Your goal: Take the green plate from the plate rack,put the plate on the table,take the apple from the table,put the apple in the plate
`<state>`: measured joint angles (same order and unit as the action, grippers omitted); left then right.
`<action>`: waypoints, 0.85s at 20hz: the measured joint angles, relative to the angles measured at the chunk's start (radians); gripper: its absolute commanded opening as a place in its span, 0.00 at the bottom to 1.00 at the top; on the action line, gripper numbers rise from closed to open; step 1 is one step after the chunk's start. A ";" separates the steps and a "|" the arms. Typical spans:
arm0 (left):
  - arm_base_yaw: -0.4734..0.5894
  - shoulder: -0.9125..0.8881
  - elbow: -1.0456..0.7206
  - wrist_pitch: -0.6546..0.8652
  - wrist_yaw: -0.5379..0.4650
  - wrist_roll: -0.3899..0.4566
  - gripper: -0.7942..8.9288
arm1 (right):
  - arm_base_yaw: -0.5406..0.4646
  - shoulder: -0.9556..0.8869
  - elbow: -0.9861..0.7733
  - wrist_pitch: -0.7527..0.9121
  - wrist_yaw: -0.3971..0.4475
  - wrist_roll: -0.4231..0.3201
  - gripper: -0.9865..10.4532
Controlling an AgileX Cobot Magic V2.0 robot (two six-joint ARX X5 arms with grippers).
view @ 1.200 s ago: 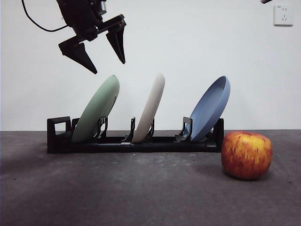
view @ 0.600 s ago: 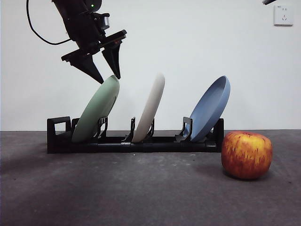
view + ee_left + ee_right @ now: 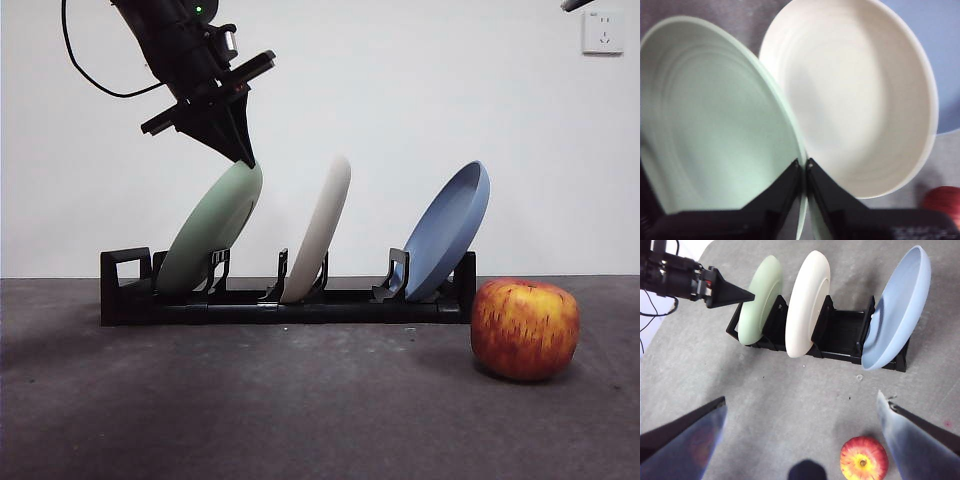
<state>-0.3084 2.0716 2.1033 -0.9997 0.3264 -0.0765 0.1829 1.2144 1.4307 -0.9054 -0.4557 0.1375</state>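
The green plate (image 3: 205, 235) leans in the end slot of the black plate rack (image 3: 125, 290), beside the loop handle. My left gripper (image 3: 245, 158) has come down from above and is shut on the plate's top rim. The left wrist view shows the thin green plate (image 3: 705, 125) edge pinched by the left gripper (image 3: 803, 162). The red and yellow apple (image 3: 524, 328) rests on the dark grey table (image 3: 300, 420) just past the rack's other end. High above the table, my right gripper (image 3: 801, 397) is open and holds nothing; below it lies the apple (image 3: 864, 459).
A cream-white plate (image 3: 320, 230) stands in the middle slot and a blue plate (image 3: 450, 230) in the slot nearest the apple. A wall socket (image 3: 603, 32) sits at the upper right, with a black arm tip (image 3: 568, 4) beside it.
My left gripper came down from above the rack, closed its open jaws on the green plate's top rim, and the rim has shifted slightly toward the white plate.
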 measured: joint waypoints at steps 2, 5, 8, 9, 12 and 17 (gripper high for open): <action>-0.001 0.007 0.071 -0.017 0.031 -0.003 0.07 | 0.000 0.000 0.000 -0.007 0.000 0.000 0.52; -0.019 0.007 0.268 -0.103 0.035 -0.002 0.07 | 0.000 0.000 0.000 -0.014 0.001 0.000 0.52; -0.043 0.007 0.505 -0.236 0.034 -0.002 0.07 | 0.000 0.000 0.000 -0.015 0.001 0.000 0.52; -0.055 0.007 0.592 -0.291 0.034 -0.002 0.07 | 0.000 0.000 0.000 -0.016 0.001 0.000 0.52; -0.112 -0.025 0.771 -0.330 0.026 0.006 0.07 | 0.000 0.000 0.000 -0.016 0.002 -0.001 0.52; -0.340 -0.246 0.719 -0.331 -0.175 0.068 0.07 | 0.000 0.000 0.000 -0.017 0.002 -0.007 0.52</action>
<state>-0.6483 1.8259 2.8223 -1.3308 0.1516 -0.0090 0.1829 1.2140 1.4307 -0.9222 -0.4538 0.1303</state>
